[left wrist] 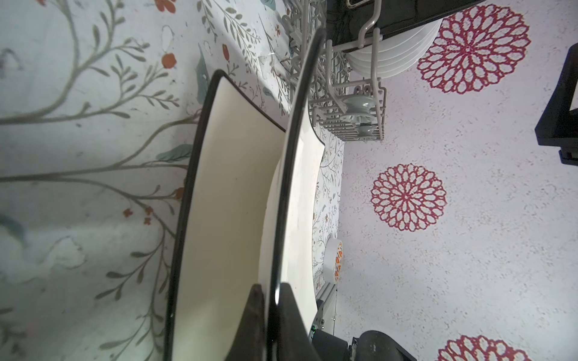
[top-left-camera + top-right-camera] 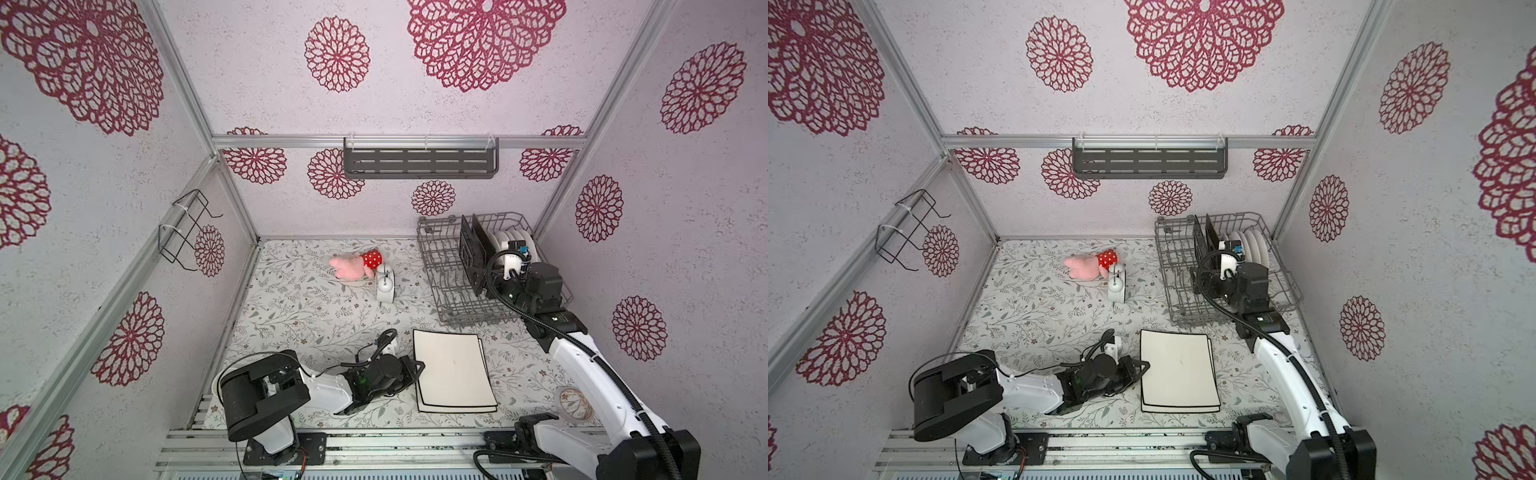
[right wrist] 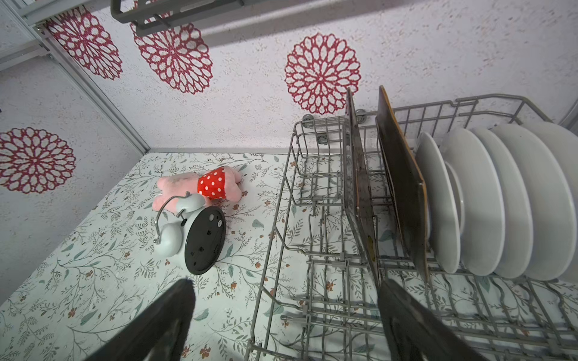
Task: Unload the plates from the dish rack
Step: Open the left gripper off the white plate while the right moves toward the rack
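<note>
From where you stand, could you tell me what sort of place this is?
Probably a mock kitchen built as a robot test cell: wallpapered panels in aluminium framing, a dish rack of plates on a floral-covered table, and two arms bolted at its edge.

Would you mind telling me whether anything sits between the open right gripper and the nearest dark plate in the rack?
Nothing visible does. In the right wrist view the right gripper is open, and the nearest dark plate stands upright just beyond its fingertips in the dish rack; only low wire tines lie between them.
</note>
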Tool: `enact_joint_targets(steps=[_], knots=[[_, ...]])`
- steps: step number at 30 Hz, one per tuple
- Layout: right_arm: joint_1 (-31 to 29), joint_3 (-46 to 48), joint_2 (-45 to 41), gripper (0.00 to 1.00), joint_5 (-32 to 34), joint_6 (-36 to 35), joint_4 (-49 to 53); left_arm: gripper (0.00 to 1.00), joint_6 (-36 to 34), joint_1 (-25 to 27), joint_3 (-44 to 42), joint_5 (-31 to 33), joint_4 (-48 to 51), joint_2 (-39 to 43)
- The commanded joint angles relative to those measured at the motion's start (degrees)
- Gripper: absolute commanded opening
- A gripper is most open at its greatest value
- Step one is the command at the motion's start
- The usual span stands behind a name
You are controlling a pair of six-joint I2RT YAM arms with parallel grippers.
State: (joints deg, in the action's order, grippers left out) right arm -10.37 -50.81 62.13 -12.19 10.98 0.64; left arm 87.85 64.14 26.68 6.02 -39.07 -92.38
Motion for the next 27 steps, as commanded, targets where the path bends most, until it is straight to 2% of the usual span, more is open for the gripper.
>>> enact_joint_targets(steps=[1, 11, 17, 21, 27], knots=[[0.27, -1.09, -1.31, 0.95, 0.67, -1.32, -0.43, 0.02, 1.46, 0.15, 1.80, -0.49, 1.52, 0.74], [0.31, -1.54, -2.05, 0.95, 1.29, -2.13, 1.09, 0.10, -1.34, 0.13, 2.39, 1.34, 16.35, 7.48], [0.26, -2.44, -2.09, 0.95, 0.77, -2.28, 2.95, 0.11, -2.70, -0.42, 3.15, 0.70, 18.15, 7.57], [0.26, -3.63, -2.75, 0.95, 2.37, -2.80, 7.81, 0.16, -4.00, -0.51, 5.29, -1.67, 20.67, 5.95], [0.26, -3.60, -4.60, 0.95, 3.31, -2.59, 14.47, 0.20, -3.83, -0.85, 5.40, -2.02, 22.24, 5.80]])
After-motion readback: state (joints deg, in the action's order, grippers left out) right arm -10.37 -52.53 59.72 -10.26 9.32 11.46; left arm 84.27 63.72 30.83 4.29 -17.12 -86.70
